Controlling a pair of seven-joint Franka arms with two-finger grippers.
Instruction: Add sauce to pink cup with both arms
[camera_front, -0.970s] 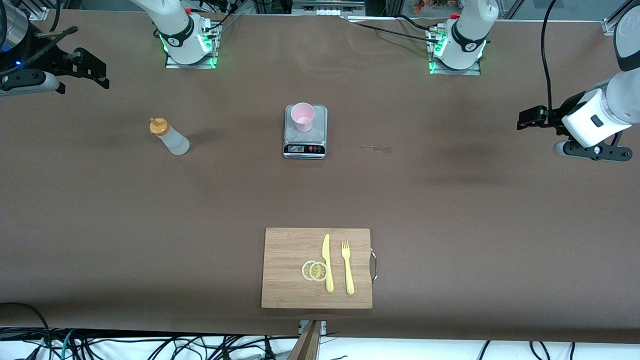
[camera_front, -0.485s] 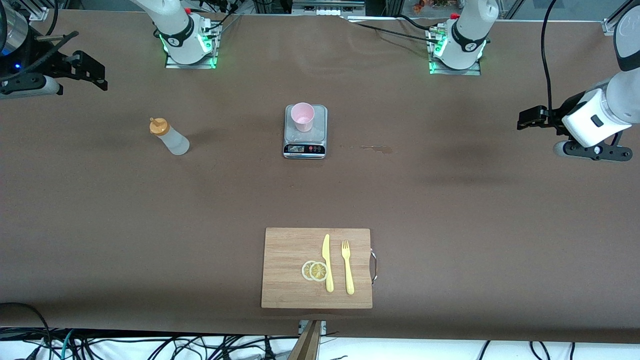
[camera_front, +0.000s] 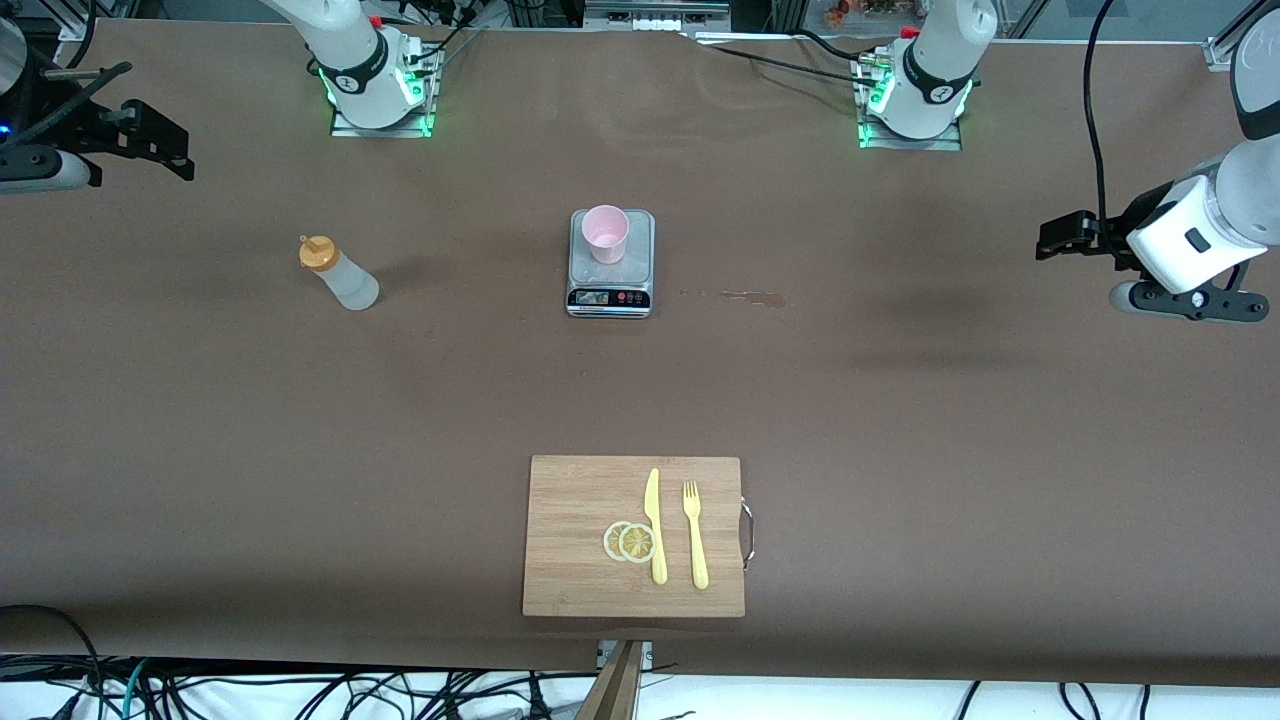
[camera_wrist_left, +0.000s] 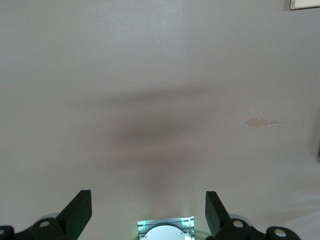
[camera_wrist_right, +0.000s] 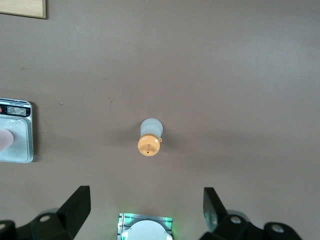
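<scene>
- The sauce bottle stood upright on the brown desk, toward the right arm's end, with its orange cap on and nothing touching it.
- In the right wrist view the bottle appeared from above, cap up, on bare desk surface.
- The pink cup stood upright on a small kitchen scale near the middle of the desk, well apart from the bottle and toward the left arm's end from it.
- An edge of the scale showed in the right wrist view.
- The right hand hung over the right arm's end of the desk, up near the edge of the front view, its fingers spread apart and holding nothing.
- The left hand hung over the left arm's end of the desk, its fingers likewise spread wide and empty.
- A pale smear marked the desk between the scale and the left hand; it also showed in the left wrist view.
- A wooden cutting board lay nearer to the front camera than the scale.
- On the board lay two lemon slices overlapping, a yellow knife just beside them, and a yellow fork beside the knife.
</scene>
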